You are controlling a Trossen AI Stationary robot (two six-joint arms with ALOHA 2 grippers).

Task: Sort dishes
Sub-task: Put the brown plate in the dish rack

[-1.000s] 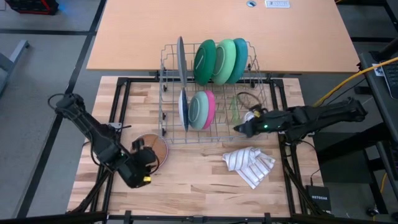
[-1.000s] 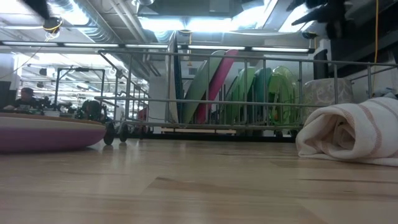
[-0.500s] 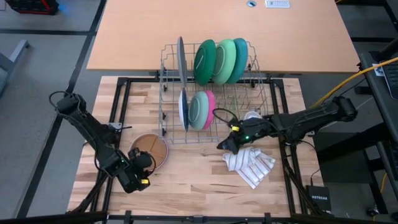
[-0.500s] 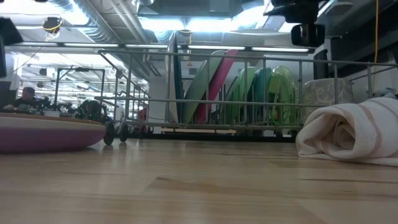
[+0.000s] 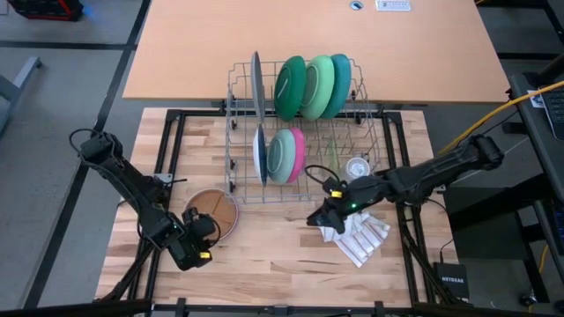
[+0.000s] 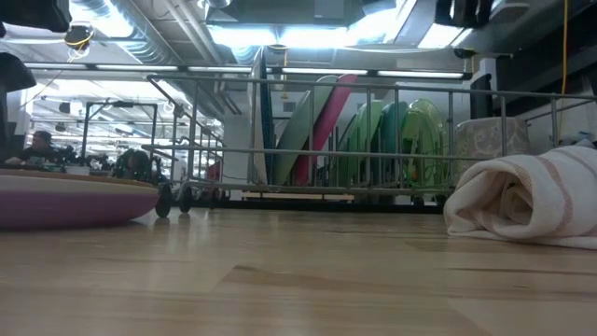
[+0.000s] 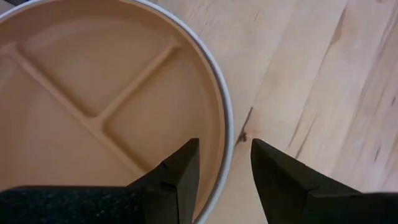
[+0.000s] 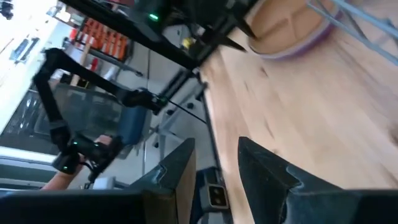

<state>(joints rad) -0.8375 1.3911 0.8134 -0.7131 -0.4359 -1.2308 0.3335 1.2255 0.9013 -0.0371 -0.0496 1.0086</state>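
Observation:
A brown divided plate (image 5: 211, 210) with a pale rim lies flat on the wooden table, left of the wire rack (image 5: 304, 189); the low view shows its purple underside (image 6: 65, 198). My left gripper (image 7: 225, 158) is open just above the plate's near rim (image 7: 224, 118), one finger over the inside and one over the table. My right gripper (image 5: 317, 218) is open above the table beside the striped cloth (image 5: 359, 236), with nothing between its fingers (image 8: 217, 162). Several dishes stand on edge in the rack: grey (image 5: 256, 79), dark green (image 5: 289, 86), light green (image 5: 317, 85), teal (image 5: 340, 81), pink (image 5: 299, 148).
A small clear glass cup (image 5: 357, 165) stands in the rack's right part. The rolled cloth (image 6: 527, 201) lies near the table's right side. Bare wood (image 5: 264, 251) stretches between the plate and the cloth. A second, larger table (image 5: 308, 35) stands behind.
My left gripper has come down to the plate's near rim and rolled a little. My right gripper has swung away from the rack, toward the table's near edge and left, ending beside the cloth. Neither has opened or shut. No dish has moved.

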